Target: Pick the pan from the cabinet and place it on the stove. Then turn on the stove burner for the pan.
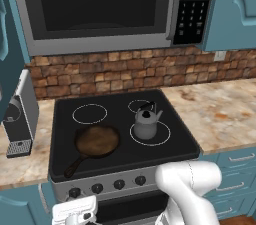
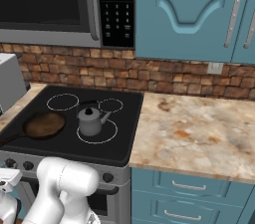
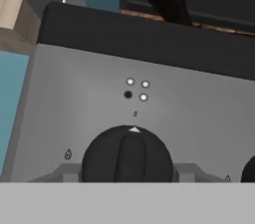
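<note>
Resting on the front left burner of the stove [image 1: 165,141], the pan [image 1: 97,141] lies flat on the black glass, its brownish face up and its long black handle pointing toward the front left corner. In the right base view the pan [image 2: 44,125] sits to the left of the kettle [image 2: 90,121], near it but apart. The kettle [image 1: 146,123] stands upright inside the white ring of the front right burner, spout to the right.

Below the glass, the grey steel front carries a row of black knobs [image 1: 119,184]. The tool [image 1: 76,214] is low at the left end of that front, at knob height. In the hand view one black knob [image 3: 127,154] sits directly ahead and very close, its ridge upright and a white pointer at its top, with a small four-dot burner marking above it. The finger tips are hidden behind the knob and the grey band, so whether the tool is spread, pressed together or pinching the knob cannot be told.

Above the stove hangs the microwave [image 1: 95,4]. The cabinet [image 2: 191,14] is mounted to its right, doors closed. A marbled surface [image 2: 199,133] extends right of the stove, backed by a brick wall [image 2: 164,76].
</note>
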Robot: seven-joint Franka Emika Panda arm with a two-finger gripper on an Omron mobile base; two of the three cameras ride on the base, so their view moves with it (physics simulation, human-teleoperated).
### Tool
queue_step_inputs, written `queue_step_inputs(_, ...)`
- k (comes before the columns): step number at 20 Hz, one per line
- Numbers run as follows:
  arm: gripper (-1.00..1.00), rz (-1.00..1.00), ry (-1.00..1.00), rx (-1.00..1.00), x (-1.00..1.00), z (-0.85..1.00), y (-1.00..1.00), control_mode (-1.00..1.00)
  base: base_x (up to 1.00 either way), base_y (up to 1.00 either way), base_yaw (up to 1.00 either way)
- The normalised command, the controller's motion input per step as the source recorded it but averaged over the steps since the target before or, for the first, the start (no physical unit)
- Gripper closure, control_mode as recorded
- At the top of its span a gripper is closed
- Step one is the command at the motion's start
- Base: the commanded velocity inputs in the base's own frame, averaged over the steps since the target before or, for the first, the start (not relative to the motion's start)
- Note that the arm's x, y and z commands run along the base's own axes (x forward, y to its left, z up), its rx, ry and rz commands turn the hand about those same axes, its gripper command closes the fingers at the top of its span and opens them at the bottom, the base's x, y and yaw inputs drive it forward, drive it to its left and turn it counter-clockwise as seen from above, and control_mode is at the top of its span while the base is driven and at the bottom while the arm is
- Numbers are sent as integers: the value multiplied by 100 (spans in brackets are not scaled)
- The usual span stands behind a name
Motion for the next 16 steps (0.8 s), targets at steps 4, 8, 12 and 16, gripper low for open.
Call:
queue_step_inputs(4,100,0,-4,-8,-18,22,0,-100,0,0,0)
queue_step_inputs(8,100,0,-1,-10,-21,20,0,-100,0,0,0)
queue_step_inputs(12,100,0,0,-10,-25,16,0,-100,0,0,0)
queue_step_inputs(16,100,-2,0,-11,-35,10,0,-100,0,0,0)
